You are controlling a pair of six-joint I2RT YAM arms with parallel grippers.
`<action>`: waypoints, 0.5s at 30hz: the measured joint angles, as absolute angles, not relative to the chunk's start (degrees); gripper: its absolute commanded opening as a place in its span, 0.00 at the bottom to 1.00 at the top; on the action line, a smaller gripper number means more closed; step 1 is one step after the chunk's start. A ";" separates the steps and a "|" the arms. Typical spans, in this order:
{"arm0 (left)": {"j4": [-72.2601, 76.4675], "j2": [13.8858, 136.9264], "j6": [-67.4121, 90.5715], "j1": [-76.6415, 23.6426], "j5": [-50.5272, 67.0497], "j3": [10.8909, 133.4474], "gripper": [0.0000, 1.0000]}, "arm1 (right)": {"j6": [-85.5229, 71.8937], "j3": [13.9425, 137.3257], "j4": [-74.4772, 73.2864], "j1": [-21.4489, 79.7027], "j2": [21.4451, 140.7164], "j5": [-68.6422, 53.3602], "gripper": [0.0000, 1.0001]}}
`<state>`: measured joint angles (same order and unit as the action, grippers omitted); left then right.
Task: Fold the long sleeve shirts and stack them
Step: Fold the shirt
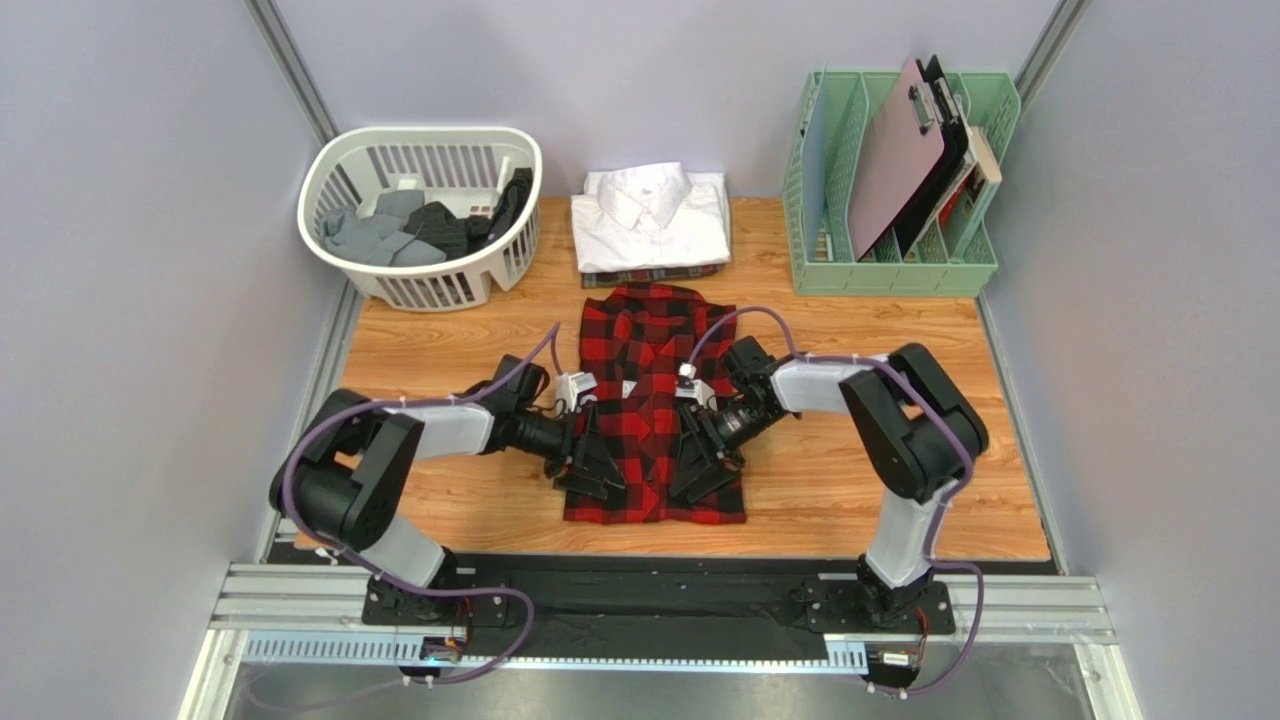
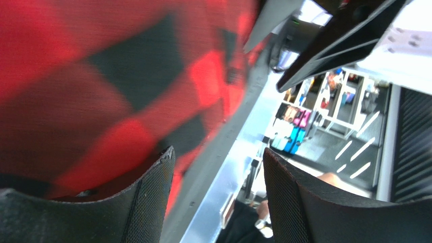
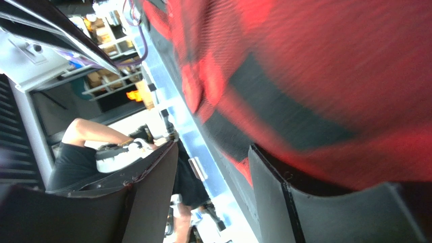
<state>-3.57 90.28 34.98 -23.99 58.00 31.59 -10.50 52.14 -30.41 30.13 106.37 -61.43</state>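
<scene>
Red checked shirt, fold looks half done

The left pincer and right pincer both gape with nothing clamped, one finger of each against the red checked shirt. It's flat on the tabletop, just on the near side of the white shirt. Next, I reckon: pinch the hem farthest from the white shirt and fold toward it.

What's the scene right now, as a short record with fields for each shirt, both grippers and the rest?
flannel shirt: red-and-black checked, flat mid-table, no sleeves sticking out
white shirt: folded, at the back, lying on the dark plaid shirt
dark plaid shirt: only its near edge shows
left gripper: open, low over the flannel's left side
right gripper: open, low over its right side
basket: back left, dark and grey clothes inside
file rack: back right, clipboards inside
</scene>
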 measured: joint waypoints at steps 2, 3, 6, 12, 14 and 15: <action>-3.20 86.67 35.62 -25.08 59.09 31.38 0.73 | -12.58 49.01 -27.94 30.87 100.55 -60.93 0.66; -2.48 84.66 36.34 -26.20 59.44 31.09 0.73 | -13.80 47.16 -26.41 31.64 97.03 -60.86 0.67; 1.69 79.50 39.38 -28.62 59.77 28.91 0.73 | -16.64 42.00 -21.56 35.53 86.63 -59.88 0.63; -8.29 76.88 30.50 -28.62 56.64 35.70 0.66 | -12.53 50.02 -26.76 31.68 92.51 -59.92 0.53; -12.58 74.76 23.59 -29.67 53.54 41.39 0.66 | -11.92 52.86 -27.44 27.70 93.30 -59.61 0.51; -14.17 73.32 19.51 -30.48 52.07 43.72 0.66 | -11.60 54.17 -27.77 25.17 93.30 -59.42 0.51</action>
